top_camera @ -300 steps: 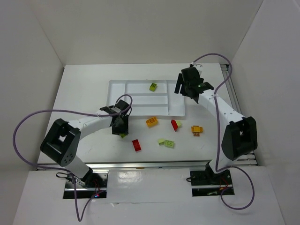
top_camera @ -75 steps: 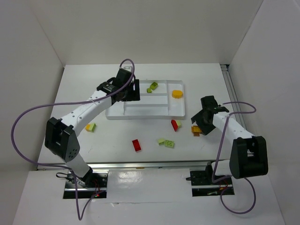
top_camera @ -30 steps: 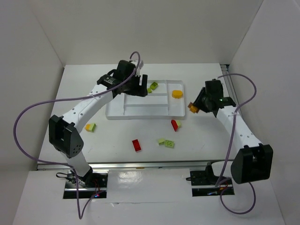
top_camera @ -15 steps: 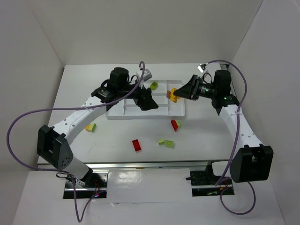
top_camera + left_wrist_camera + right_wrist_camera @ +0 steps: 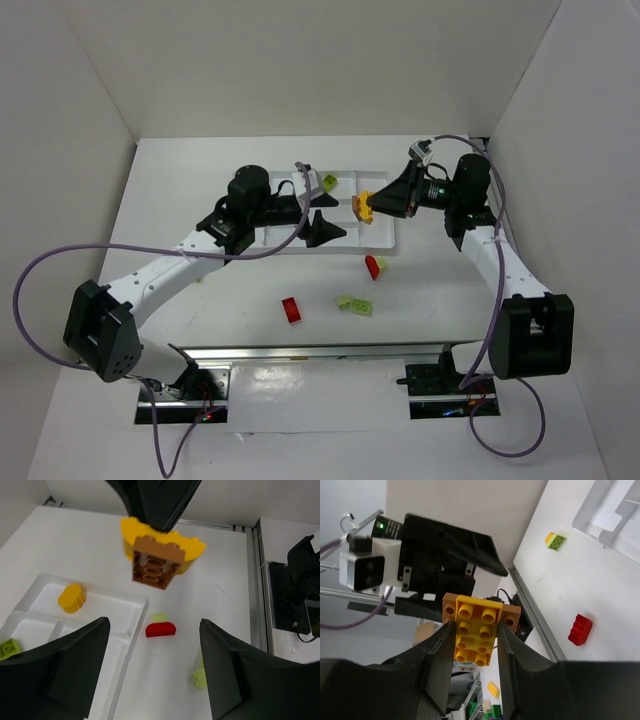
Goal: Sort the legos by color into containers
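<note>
White table (image 5: 180, 180), lit from above. Shallow white plastic tray (image 5: 386, 236) at about 12 o'clock from the arm bases.

Right arm: a second ago it held its load off the tray's 3 o'clock end; now it has swung in. Right gripper (image 5: 385, 200) hangs above the 3 o'clock end compartment. Its fingers are clamped on a yellow brick stacked on a tan-orange plate (image 5: 477, 627), high and clear of the tray floor. That stack lay on the table at 4 o'clock a few seconds back, so one less piece is loose.

Left arm: it has moved across from the tray's left part. Left gripper (image 5: 330, 215) now sits over the tray's near middle, jaws spread wide, nothing in them.

Already binned:
- small yellow oval brick (image 5: 71, 597), in the end compartment under the right gripper;
- lime green brick (image 5: 328, 182), in the 12 o'clock compartment.

Still on the table:
- red half-round brick (image 5: 372, 266), just off the tray's 5 o'clock corner;
- red block (image 5: 291, 310) at 6 o'clock;
- pale green pair (image 5: 355, 304) beside it.

Judgement: the left gripper is about to take the stack in mid-air, then the right gripper lets go. No red has been sorted yet.
</note>
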`<action>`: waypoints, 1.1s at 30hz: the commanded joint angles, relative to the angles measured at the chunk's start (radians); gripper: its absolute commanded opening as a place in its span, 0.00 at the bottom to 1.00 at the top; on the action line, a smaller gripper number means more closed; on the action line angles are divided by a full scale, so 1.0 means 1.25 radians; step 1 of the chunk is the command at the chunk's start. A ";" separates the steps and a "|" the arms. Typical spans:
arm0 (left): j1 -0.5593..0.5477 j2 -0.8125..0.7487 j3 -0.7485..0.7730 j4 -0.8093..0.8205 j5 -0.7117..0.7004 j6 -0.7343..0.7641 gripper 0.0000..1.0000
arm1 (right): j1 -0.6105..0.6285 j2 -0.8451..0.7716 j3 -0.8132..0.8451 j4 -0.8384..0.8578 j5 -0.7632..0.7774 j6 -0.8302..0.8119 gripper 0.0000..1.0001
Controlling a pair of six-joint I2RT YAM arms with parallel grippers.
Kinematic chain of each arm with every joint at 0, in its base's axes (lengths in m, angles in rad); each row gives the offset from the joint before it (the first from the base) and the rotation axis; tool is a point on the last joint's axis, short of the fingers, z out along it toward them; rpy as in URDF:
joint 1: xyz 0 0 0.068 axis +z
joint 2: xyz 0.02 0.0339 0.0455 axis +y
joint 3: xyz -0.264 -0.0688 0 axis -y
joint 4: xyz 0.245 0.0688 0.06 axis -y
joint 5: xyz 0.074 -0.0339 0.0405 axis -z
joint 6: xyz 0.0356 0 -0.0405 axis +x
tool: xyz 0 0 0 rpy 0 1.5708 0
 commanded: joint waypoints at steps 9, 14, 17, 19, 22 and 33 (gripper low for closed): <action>-0.068 0.008 0.017 0.158 -0.046 0.102 0.80 | 0.011 0.005 -0.006 0.091 -0.024 0.072 0.33; -0.068 0.037 0.055 0.158 -0.042 0.087 0.78 | 0.041 0.005 0.003 0.057 -0.017 0.035 0.33; -0.068 0.044 0.055 0.166 -0.050 0.077 0.77 | 0.051 0.005 0.010 0.047 -0.010 0.026 0.33; -0.075 0.053 0.064 0.174 -0.050 0.077 0.74 | 0.058 0.005 0.010 0.047 -0.010 0.026 0.33; -0.075 0.070 0.083 0.154 -0.028 0.077 0.69 | 0.065 0.005 0.010 0.047 -0.010 0.012 0.33; -0.075 0.054 0.075 0.132 -0.010 0.071 0.10 | 0.081 0.019 0.049 -0.088 0.029 -0.101 0.38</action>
